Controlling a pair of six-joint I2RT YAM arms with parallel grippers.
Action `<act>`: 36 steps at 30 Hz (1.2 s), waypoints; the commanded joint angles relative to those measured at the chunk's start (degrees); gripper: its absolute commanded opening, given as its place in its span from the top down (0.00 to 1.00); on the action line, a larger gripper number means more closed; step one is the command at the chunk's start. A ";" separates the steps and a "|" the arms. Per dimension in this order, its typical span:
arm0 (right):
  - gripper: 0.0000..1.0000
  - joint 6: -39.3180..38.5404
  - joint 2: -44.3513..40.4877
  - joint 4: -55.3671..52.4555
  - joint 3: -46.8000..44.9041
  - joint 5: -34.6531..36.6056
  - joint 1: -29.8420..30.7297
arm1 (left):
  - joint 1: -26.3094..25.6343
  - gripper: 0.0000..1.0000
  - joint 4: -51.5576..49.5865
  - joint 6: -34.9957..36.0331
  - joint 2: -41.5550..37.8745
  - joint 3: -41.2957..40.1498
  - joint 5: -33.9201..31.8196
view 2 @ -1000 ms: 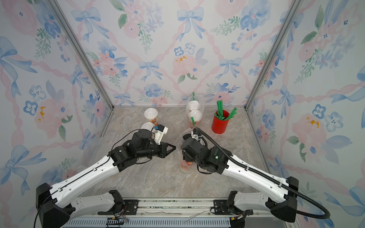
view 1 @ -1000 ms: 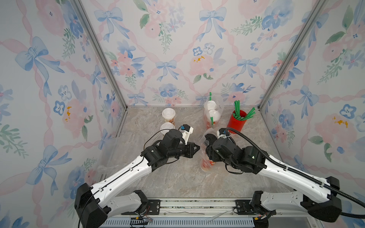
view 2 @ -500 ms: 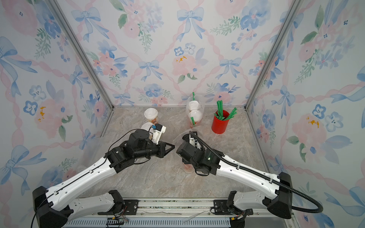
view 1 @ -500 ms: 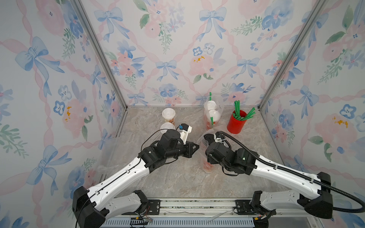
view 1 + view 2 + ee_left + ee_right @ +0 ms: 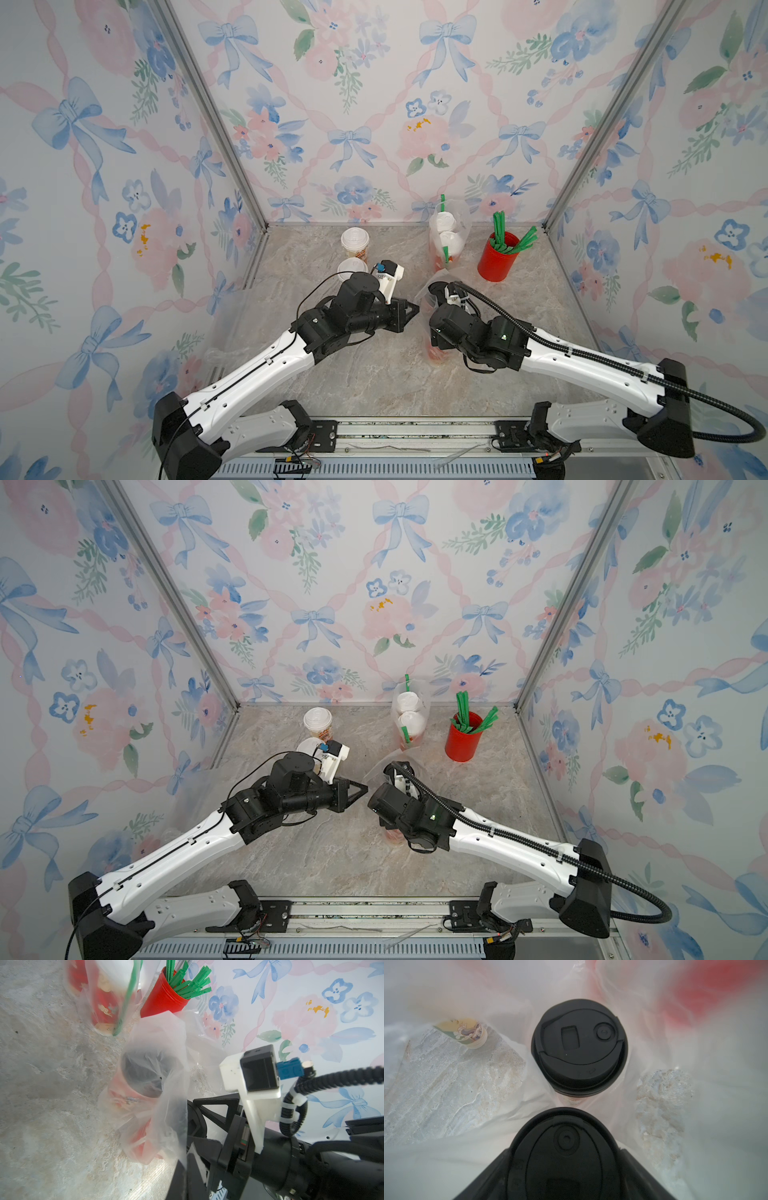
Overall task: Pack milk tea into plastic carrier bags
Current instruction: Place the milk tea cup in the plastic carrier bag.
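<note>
My left gripper point(image 5: 410, 311) point(image 5: 186, 1178) is shut on the rim of a clear plastic carrier bag point(image 5: 166, 1043) and holds it up mid-table. Inside the bag stands a red milk tea cup with a black lid point(image 5: 579, 1047) point(image 5: 143, 1076). A second black-lidded cup point(image 5: 566, 1159) point(image 5: 434, 353) stands beside it under my right gripper point(image 5: 565, 1149). That gripper points down into the bag, open, with its fingers point(image 5: 483, 1178) wide to either side of the lid. Two cream-printed, white-lidded cups point(image 5: 354, 245) point(image 5: 351, 268) stand at the back left, outside any bag.
A filled bag point(image 5: 448, 241) with two white-lidded red cups and a green straw stands at the back. Right of it is a red cup of green straws point(image 5: 498, 257). Crinkled clear plastic point(image 5: 226, 353) lies by the left wall. Flowered walls enclose three sides.
My right arm has lowered slightly into the bag, and its jaws have widened around the second black-lidded cup. The left arm has barely moved and still grips the bag.
</note>
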 commanded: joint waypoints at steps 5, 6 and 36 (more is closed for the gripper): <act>0.05 -1.84 -3.74 -7.17 7.05 -3.48 -1.48 | 0.63 0.91 0.89 0.34 -1.28 -0.50 -0.52; 0.05 -2.19 -4.43 -7.66 7.94 -4.90 -2.42 | 0.63 0.89 0.93 0.58 -1.33 -0.57 -0.62; 0.82 -8.96 -7.89 -13.12 9.63 -31.31 -26.98 | 2.77 0.93 -6.50 11.98 9.54 11.39 4.61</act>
